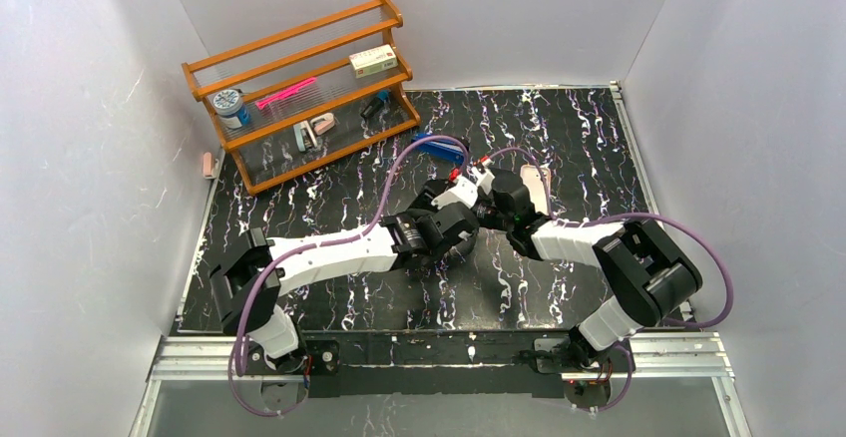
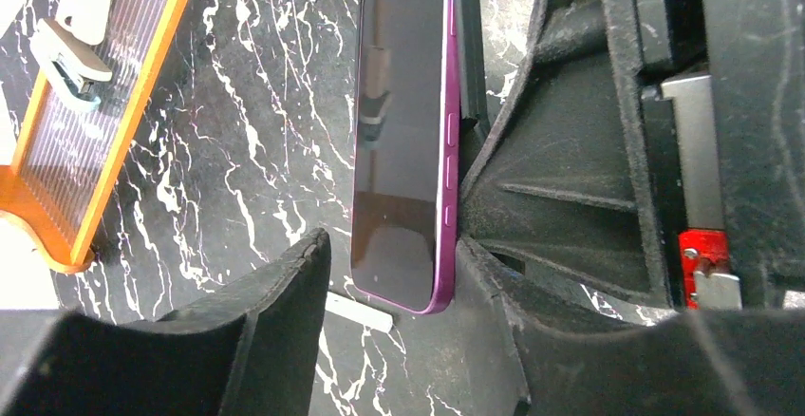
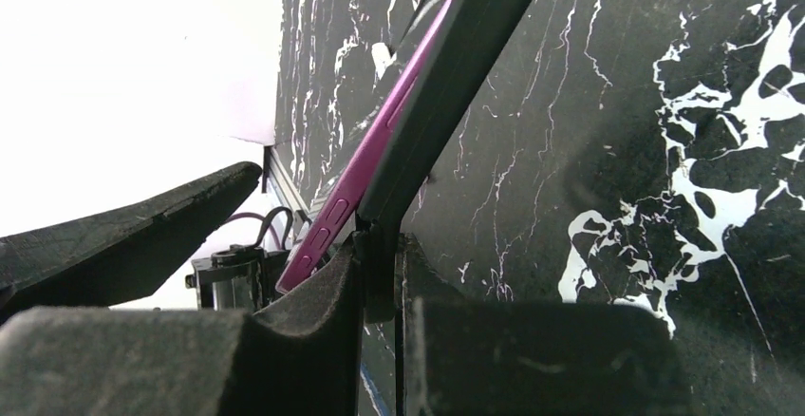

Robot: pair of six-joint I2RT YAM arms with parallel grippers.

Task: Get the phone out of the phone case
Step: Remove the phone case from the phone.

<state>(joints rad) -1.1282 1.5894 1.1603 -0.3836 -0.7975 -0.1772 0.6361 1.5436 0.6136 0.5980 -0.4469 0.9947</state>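
The purple phone [image 2: 403, 131], dark screen showing, stands on edge between my left gripper's [image 2: 389, 264] fingers. Its purple side rests against one finger [image 2: 503, 293], and the other finger [image 2: 275, 302] is apart from it, so the jaws are open. The black phone case [image 2: 470, 55] lies along the phone's far side. In the right wrist view my right gripper [image 3: 380, 269] is shut on the case's [image 3: 446, 74] edge, and the phone [image 3: 356, 183] leans out of it to the left. In the top view both grippers [image 1: 454, 198] [image 1: 486, 193] meet mid-table and hide the phone.
A wooden rack [image 1: 299, 88] holding small items stands at the back left and also shows in the left wrist view [image 2: 95, 103]. A blue object [image 1: 439, 143] and a beige object [image 1: 539, 183] lie behind the grippers. A small white stick [image 2: 359, 313] lies under the phone.
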